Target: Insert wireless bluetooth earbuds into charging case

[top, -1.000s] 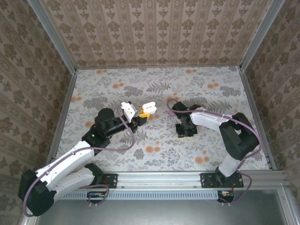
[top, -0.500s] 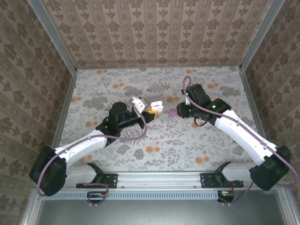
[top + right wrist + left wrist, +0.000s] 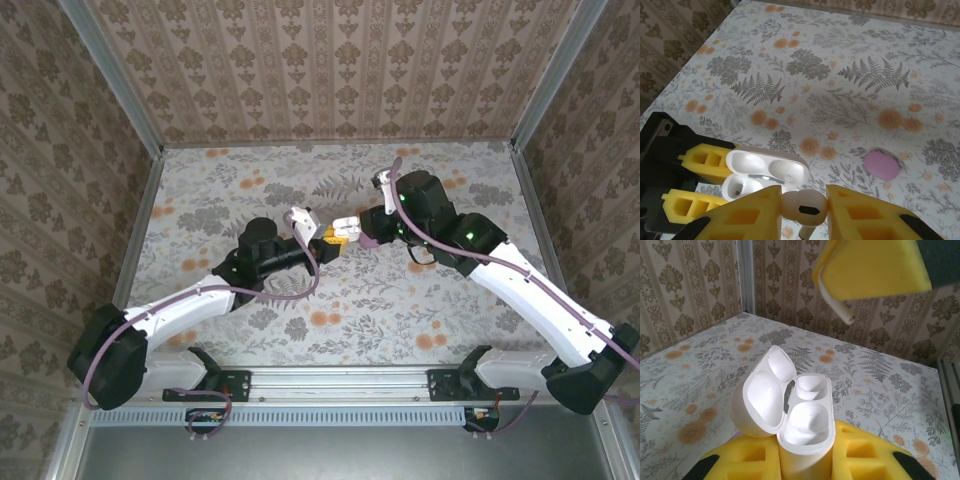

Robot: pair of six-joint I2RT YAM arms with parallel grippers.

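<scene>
Both arms have closed in on each other since a moment ago. From above, the left gripper [image 3: 333, 237] and the right gripper [image 3: 370, 228] now almost meet over the middle of the counter [image 3: 380, 310]. The left gripper is clamped on the white case [image 3: 345, 224], holding it up off the counter. The right gripper sits just beside the case on its right. What it carries is too small to make out from up here.

From the left wrist, the white case [image 3: 795, 415] stands upright between the left gripper's [image 3: 805, 455] yellow fingers, with its lid [image 3: 762, 395] swung open to the left. Both hollows look empty, so I'd say no bud has gone in yet. Above the case, still apart from it, hangs a yellow pad [image 3: 870, 265] of the other gripper, with a thin white stem sticking out below it.

From the right wrist, the right gripper [image 3: 804, 207] is pinched on a white earbud [image 3: 802, 202], gripped by its head. The open case [image 3: 765, 172] lies just beyond it and a little left, held by the left gripper's yellow fingers [image 3: 705, 155]. A pink oval thing [image 3: 882, 165] lies on the counter off to the right, untouched.

So the pick-up is done and the two are lined up near each other. Seating this first bud is still to come, and any others after it.
</scene>
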